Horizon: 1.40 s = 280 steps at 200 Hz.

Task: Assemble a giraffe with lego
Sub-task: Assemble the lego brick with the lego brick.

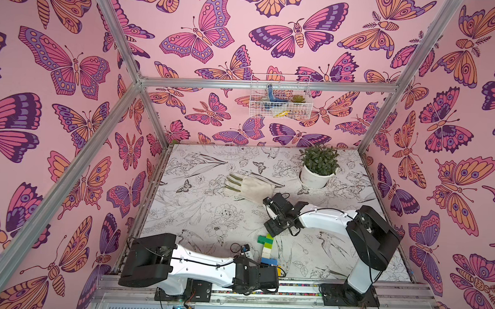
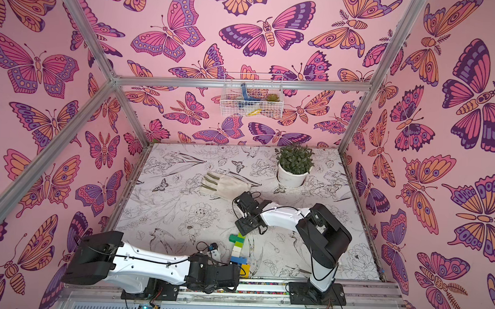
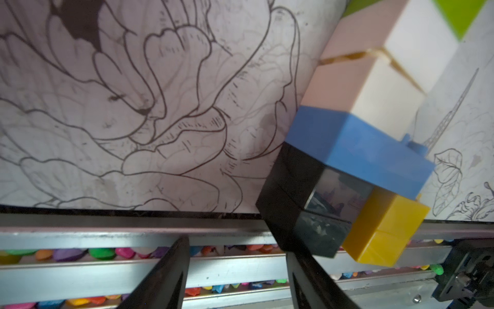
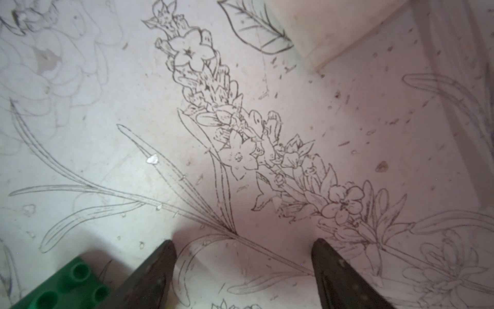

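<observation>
Giraffe [image 1: 267,252] lying flat on the table [image 1: 199,187], apparently complete. Its black leg [image 3: 302,208] sits just beside one finger of the left pincer [image 3: 238,248], and its dark green head [image 4: 66,283] just outside the right pincer [image 4: 243,240]; both pincers are released and empty. To finish well, each pincer should probably back straight away from the figure, jaws apart, so no finger drags a brick loose.

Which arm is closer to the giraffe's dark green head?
Right. The right gripper is just beside the head; the left gripper sits at the far end, by the black and yellow legs.
</observation>
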Available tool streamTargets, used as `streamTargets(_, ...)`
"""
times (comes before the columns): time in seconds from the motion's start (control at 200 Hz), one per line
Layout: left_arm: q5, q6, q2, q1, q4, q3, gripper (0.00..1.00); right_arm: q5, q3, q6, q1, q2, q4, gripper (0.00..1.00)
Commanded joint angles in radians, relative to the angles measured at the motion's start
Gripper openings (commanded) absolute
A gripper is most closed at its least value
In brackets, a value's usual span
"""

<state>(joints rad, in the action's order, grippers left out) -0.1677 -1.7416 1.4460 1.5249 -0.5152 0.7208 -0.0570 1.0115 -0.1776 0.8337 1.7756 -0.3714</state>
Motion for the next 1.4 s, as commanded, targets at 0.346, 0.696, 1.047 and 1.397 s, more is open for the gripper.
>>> streamTargets(0.346,-0.041,0.074,0.029,-0.057,-0.136,-0.014,0.64,0.046,0.047,0.052,0.054,0.105,-0.116,0.83)
streamTargets(0.696,-0.04,0.156,0.011,-0.136,-0.145,-0.004,0.64,0.026,0.059,0.079,0.068,0.11,-0.12,0.82)
streamTargets(1.047,-0.037,0.27,0.054,-0.177,-0.167,0.06,0.64,0.038,0.069,0.089,0.082,0.126,-0.106,0.82)
streamTargets(1.397,-0.088,0.274,-0.008,-0.178,-0.235,0.079,0.64,0.029,0.071,0.118,0.082,0.128,-0.086,0.83)
